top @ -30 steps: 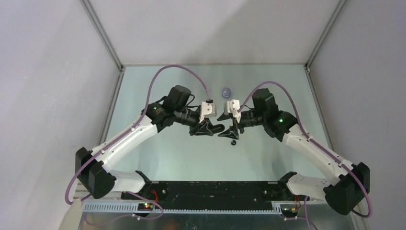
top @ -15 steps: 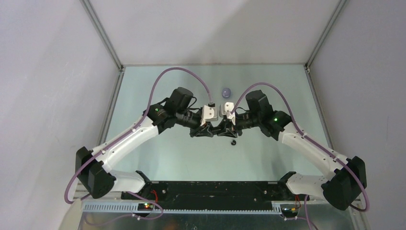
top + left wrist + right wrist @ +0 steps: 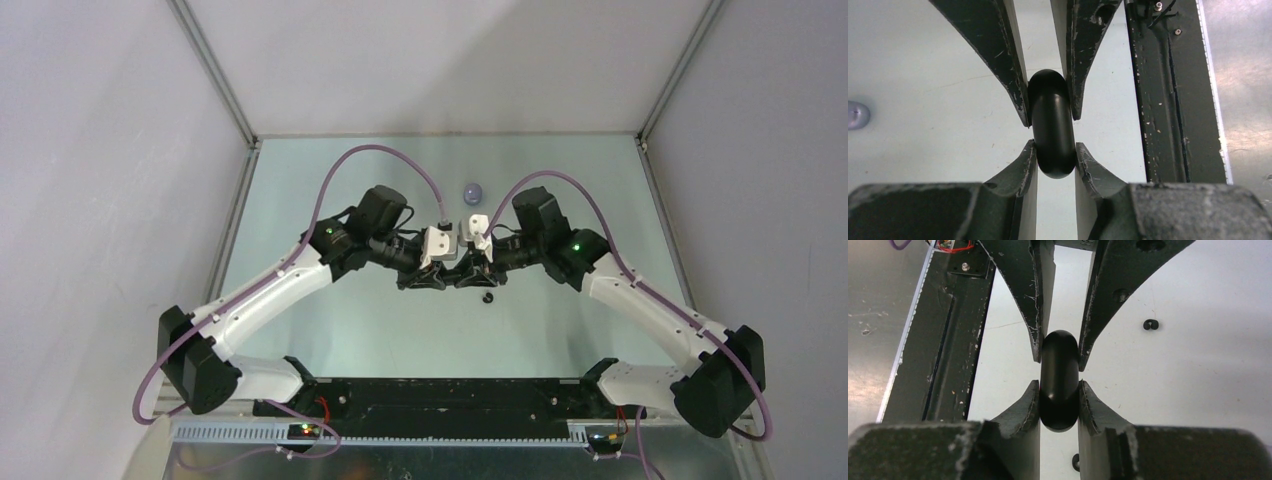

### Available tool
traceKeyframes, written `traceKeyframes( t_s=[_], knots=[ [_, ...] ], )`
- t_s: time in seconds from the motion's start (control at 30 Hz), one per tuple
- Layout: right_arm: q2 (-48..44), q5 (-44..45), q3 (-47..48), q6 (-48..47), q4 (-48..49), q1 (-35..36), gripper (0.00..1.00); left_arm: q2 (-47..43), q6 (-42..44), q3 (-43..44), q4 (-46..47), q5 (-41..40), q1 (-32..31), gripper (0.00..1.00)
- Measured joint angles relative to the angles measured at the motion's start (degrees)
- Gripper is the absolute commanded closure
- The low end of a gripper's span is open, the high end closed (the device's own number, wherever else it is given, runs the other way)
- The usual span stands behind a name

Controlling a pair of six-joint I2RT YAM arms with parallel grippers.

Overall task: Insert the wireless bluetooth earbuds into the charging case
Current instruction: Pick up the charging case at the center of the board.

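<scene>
A glossy black rounded charging case (image 3: 1050, 125) is held on edge above the table between both grippers; it also shows in the right wrist view (image 3: 1059, 375). My left gripper (image 3: 1054, 147) is shut on one end of it. My right gripper (image 3: 1059, 385) is shut on the other end, facing the left one. In the top view the two grippers meet at mid-table, left (image 3: 438, 272) and right (image 3: 472, 272). A tiny black earbud (image 3: 1150, 324) lies on the table beside them, also seen from above (image 3: 487, 297). Another black bud (image 3: 1075, 461) peeks out under my right fingers.
A small pale purple rounded thing (image 3: 473, 191) lies on the table behind the grippers and shows at the left edge of the left wrist view (image 3: 855, 114). The black base rail (image 3: 430, 395) runs along the near edge. Grey walls enclose the table.
The two grippers, already close one second ago, have come a little closer at mid-table. The right arm moved left and both now clamp the black case. Little has moved in the last half second.
</scene>
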Motion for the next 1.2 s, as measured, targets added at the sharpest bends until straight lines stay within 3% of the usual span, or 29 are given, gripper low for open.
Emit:
traceKeyframes(
  t_s=[0.13,0.17,0.27,0.33,0.4,0.63,0.83,1.07,1.2],
  knots=[
    [0.20,-0.17,0.20,-0.39,-0.22,0.00,0.98,-0.11,0.39,0.00,-0.17,-0.15,-0.11,0.53],
    [0.20,-0.26,0.22,-0.11,-0.26,0.00,1.00,-0.20,0.44,0.00,-0.15,-0.39,-0.11,0.40],
    [0.17,-0.42,0.63,1.44,-0.66,0.00,1.00,-0.59,0.22,0.00,0.68,-1.86,0.02,0.24],
    [0.17,-0.94,1.51,3.28,-0.72,-0.63,1.00,-0.98,-0.70,-0.07,2.03,-2.40,0.66,0.07],
    [-0.02,-2.67,2.47,5.92,-0.04,-2.36,1.00,-1.92,-2.38,-0.42,3.76,-2.21,2.03,0.01],
    [-1.38,-9.46,3.21,19.91,7.65,-13.22,1.00,-7.41,-12.68,-1.53,11.56,2.03,12.24,0.01],
    [-0.96,-13.53,3.26,41.88,22.43,-18.82,1.00,-6.56,-30.32,0.87,24.39,10.14,21.03,0.01],
    [3.41,-14.56,3.39,65.94,41.77,-20.85,1.00,-4.55,-53.53,-4.04,49.66,12.24,21.20,0.01],
    [4.35,-13.57,2.03,72.94,47.60,-20.33,1.00,-3.54,-62.71,-9.09,58.82,12.44,19.45,0.02]
  ],
)
